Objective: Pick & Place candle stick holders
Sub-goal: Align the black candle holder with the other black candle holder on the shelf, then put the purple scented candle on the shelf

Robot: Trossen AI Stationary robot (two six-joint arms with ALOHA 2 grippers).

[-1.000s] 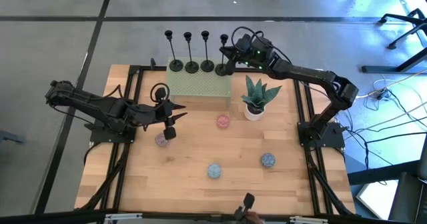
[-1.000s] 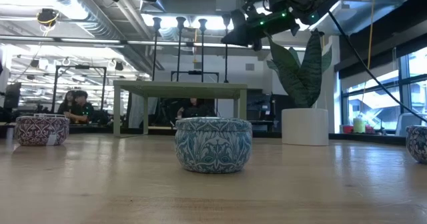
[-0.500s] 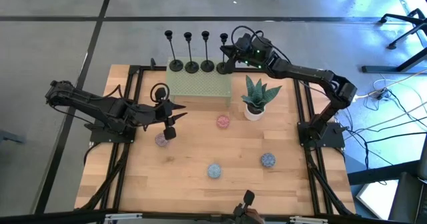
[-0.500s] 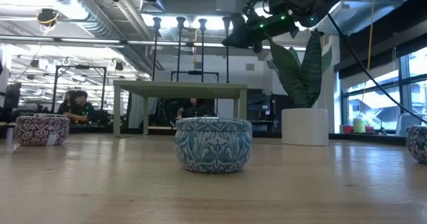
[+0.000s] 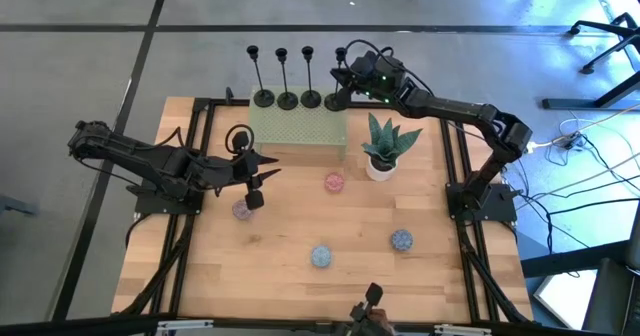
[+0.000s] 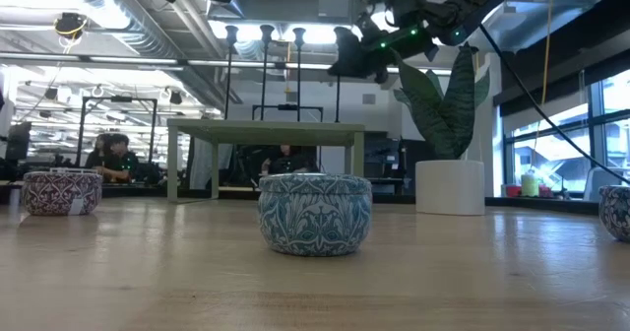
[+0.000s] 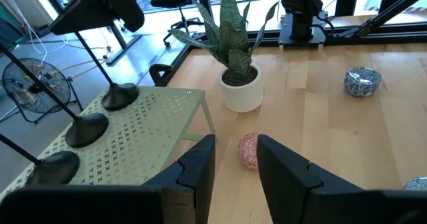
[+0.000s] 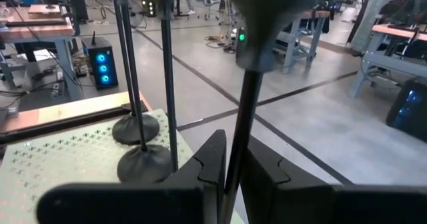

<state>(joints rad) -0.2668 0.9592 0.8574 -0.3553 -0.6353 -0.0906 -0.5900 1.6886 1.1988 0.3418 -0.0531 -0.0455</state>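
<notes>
From above, my right tool (image 5: 340,88) pinches the end candlestick holder (image 5: 335,76) on the green stand (image 5: 297,131). My left tool (image 7: 235,161) waits narrow, empty. Right wrist: stem (image 8: 239,131) clamped; I should open and release it.

Four black thin-stemmed candle stick holders (image 5: 287,76) stand along the far edge of a pale green perforated metal stand (image 5: 298,133); the right gripper (image 5: 341,76) grips the rightmost one.
</notes>
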